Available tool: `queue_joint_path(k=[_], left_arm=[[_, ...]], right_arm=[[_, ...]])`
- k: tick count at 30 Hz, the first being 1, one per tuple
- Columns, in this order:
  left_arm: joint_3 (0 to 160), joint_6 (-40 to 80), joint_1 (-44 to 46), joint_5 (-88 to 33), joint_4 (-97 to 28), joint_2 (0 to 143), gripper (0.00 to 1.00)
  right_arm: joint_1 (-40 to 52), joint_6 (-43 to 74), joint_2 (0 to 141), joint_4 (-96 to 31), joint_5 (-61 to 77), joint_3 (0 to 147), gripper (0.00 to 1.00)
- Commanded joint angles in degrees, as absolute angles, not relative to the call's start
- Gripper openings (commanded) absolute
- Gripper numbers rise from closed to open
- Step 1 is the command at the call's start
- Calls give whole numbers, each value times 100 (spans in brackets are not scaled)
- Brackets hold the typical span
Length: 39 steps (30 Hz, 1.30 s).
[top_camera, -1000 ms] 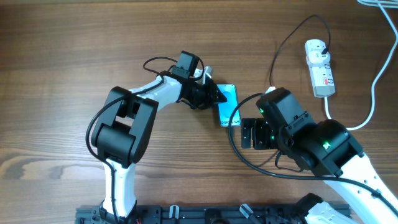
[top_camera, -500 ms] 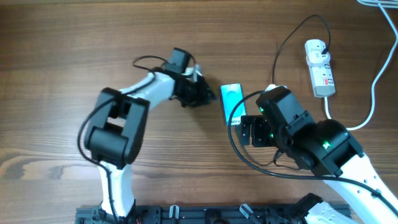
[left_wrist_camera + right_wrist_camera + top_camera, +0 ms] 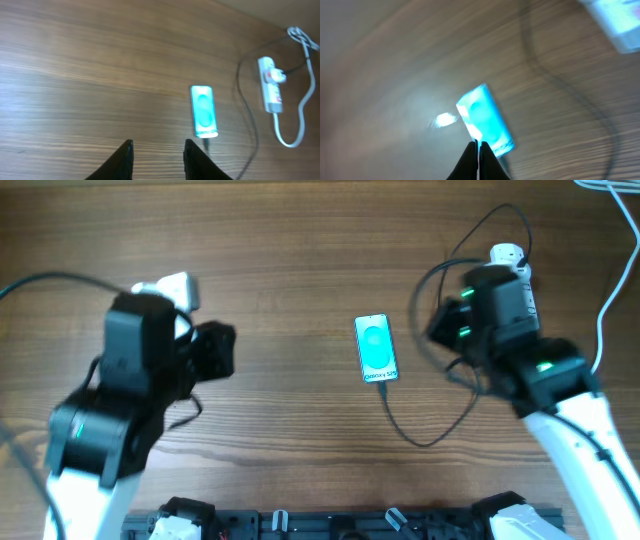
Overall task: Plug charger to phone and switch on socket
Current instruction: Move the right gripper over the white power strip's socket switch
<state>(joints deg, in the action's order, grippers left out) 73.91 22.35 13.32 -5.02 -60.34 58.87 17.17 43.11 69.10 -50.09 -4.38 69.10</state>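
The phone point(image 3: 376, 348) lies flat mid-table, its screen lit turquoise, with no gripper touching it. The black charger point(image 3: 420, 435) cable runs from the phone's near end in a loop toward the right. The white socket point(image 3: 508, 253) lies at the back right, mostly covered by my right arm. My right gripper point(image 3: 438, 330) hovers between phone and socket; in the blurred right wrist view the right gripper point(image 3: 477, 146) is shut on nothing above the phone point(image 3: 485, 122). My left gripper point(image 3: 220, 350) is well left of the phone. In the left wrist view the left gripper point(image 3: 157, 150) is open and empty.
A thick white cord point(image 3: 605, 310) curves from the socket along the right table edge. In the left wrist view the socket point(image 3: 270, 85) and its white cord point(image 3: 300, 115) lie far right of the phone point(image 3: 203, 111). Bare wood surrounds the phone.
My left arm has drawn back left, away from the phone. My right arm has swung up and right toward the socket, and its jaws have shut. The phone now lies free.
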Motion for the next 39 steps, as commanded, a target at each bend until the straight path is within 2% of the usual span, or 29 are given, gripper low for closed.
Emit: queue_joint_path(k=[1, 3, 6, 7, 8, 9, 15, 20, 26, 29, 35, 39], left_arm=[[7387, 2119, 1299, 368, -6678, 5103, 38], [7384, 2119, 1299, 598, -6965, 4880, 44], [7382, 2117, 1299, 613, -7391, 4917, 49], [7382, 2115, 1299, 613, -7533, 4952, 55], [7382, 2117, 1299, 622, -7752, 5002, 87], [7382, 2119, 1299, 709, -7907, 5039, 100], [7382, 2119, 1299, 805, -8576, 5111, 100], [7382, 2121, 1299, 803, -8729, 5089, 100], [7382, 2121, 1299, 963, -8729, 4880, 100], [7382, 2121, 1299, 1166, -8729, 4418, 100], [7371, 2121, 1299, 1273, -8702, 2593, 100], [7371, 2121, 1299, 1273, -8700, 1994, 100]], right_arm=[[405, 3870, 6866, -4976, 156, 7046, 5], [-390, 3564, 6912, -5037, 602, 7050, 5], [-1441, 3448, 7083, -4947, 687, 7052, 5], [-1684, 3450, 7177, -4936, 690, 7052, 5], [-1892, 3446, 7293, -4939, 690, 7052, 5], [-1970, 3446, 7367, -4939, 690, 7052, 5], [-2049, 3404, 7933, -4836, 690, 7052, 5], [-2051, 3492, 8720, -4239, 620, 7107, 5], [-2056, 3638, 10186, -4285, 650, 8385, 5], [-2056, 3955, 10527, -4077, 650, 8530, 4], [-2064, 4560, 11214, -3614, 886, 8530, 5], [-2064, 4646, 11594, -3234, 969, 8530, 5]])
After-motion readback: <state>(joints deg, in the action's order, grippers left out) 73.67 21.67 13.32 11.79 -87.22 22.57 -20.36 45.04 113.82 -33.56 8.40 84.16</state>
